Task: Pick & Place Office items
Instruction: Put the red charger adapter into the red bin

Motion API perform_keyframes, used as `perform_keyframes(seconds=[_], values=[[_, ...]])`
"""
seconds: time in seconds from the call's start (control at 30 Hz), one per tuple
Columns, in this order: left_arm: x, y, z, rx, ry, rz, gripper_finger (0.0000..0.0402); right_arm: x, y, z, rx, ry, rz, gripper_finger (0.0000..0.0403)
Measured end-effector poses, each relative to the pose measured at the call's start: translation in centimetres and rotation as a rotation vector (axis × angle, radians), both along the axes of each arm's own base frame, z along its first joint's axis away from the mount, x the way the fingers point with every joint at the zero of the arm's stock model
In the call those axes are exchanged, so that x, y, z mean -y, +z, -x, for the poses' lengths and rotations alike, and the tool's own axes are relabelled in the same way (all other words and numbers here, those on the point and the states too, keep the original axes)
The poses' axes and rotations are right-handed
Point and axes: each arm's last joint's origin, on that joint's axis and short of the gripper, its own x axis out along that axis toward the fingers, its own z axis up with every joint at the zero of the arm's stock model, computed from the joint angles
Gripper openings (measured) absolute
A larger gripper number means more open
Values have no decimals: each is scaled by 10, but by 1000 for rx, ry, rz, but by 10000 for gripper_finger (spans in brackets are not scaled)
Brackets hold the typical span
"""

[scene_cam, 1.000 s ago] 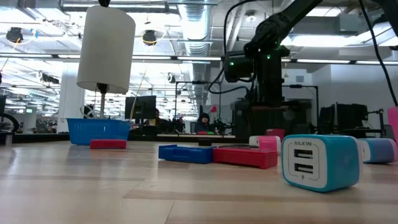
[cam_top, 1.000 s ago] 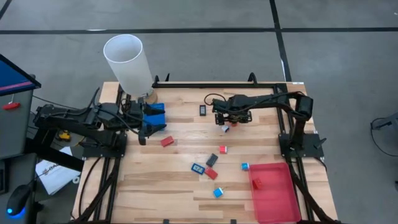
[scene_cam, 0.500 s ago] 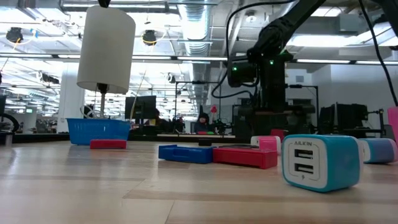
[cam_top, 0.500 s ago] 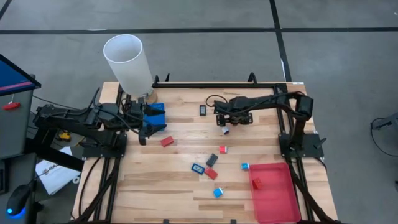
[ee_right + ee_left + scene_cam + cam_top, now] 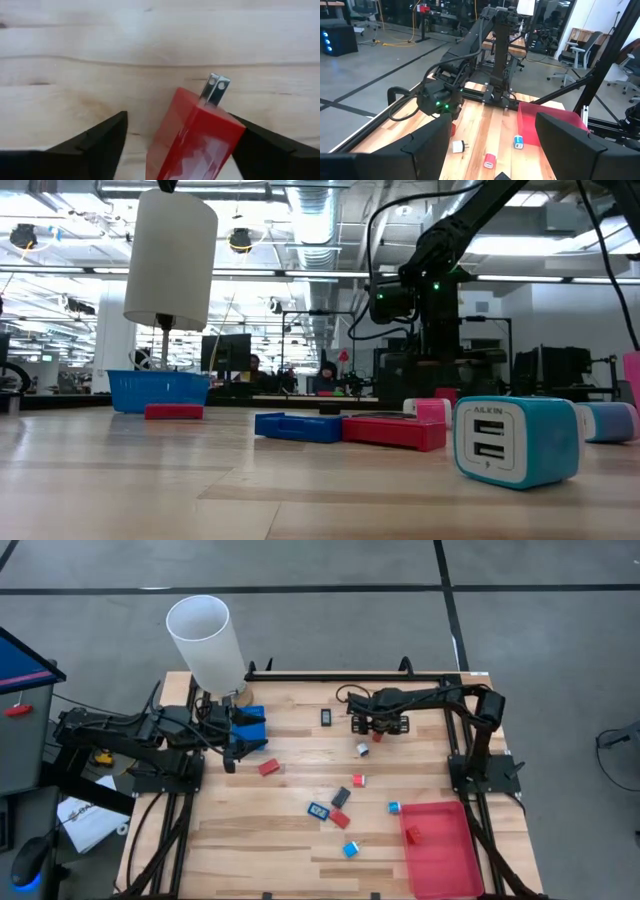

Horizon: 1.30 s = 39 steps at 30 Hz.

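My right gripper (image 5: 378, 732) hangs over the far middle of the table, open, with a red charger block (image 5: 195, 137) and its two metal prongs (image 5: 214, 89) between the fingers. The block shows red under the gripper (image 5: 378, 737). A white plug (image 5: 362, 749) lies on the wood just left of it. Several small pieces lie mid-table: red (image 5: 268, 768), pink (image 5: 358, 780), black (image 5: 341, 796), blue (image 5: 319, 809) and light blue (image 5: 350, 849). My left gripper (image 5: 232, 748) waits open beside the blue bin (image 5: 252, 728). My right gripper comes down from above around the red charger block. The block's side (image 5: 235, 131) lies against one finger (image 5: 265, 150), and a strip of table shows between the block and the other finger (image 5: 95, 145). The block sits tilted; whether it rests on the table cannot be told.
A flat red tray (image 5: 445, 855) sits at the near right corner with a red piece (image 5: 411, 834) in it. A tall white cylinder (image 5: 205, 640) stands at the far left by the bin. A black piece (image 5: 326, 717) lies far-centre. Bare wood spans the near left.
My right gripper has moved toward the table's right and far edges, away from the white plug, which stays on the wood. The red block now shows under the gripper, farther right than before.
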Motion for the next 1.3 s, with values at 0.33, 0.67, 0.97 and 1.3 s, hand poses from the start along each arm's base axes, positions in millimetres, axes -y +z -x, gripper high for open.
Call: perform_keyframes(seconds=[0.33, 0.67, 0.97, 1.3], values=[[-1, 0, 0, 0, 21, -2, 284, -18, 2, -5, -1, 68, -28, 131], [-2, -3, 1, -35, 49, -12, 284, -79, 67, 7, 121, 176, 9, 105], [-2, -4, 1, -45, 65, -15, 284, -187, 136, 82, 215, 131, -58, 105], [-2, -4, 1, -47, 67, -16, 285, -287, 137, 130, 190, 44, -256, 105]])
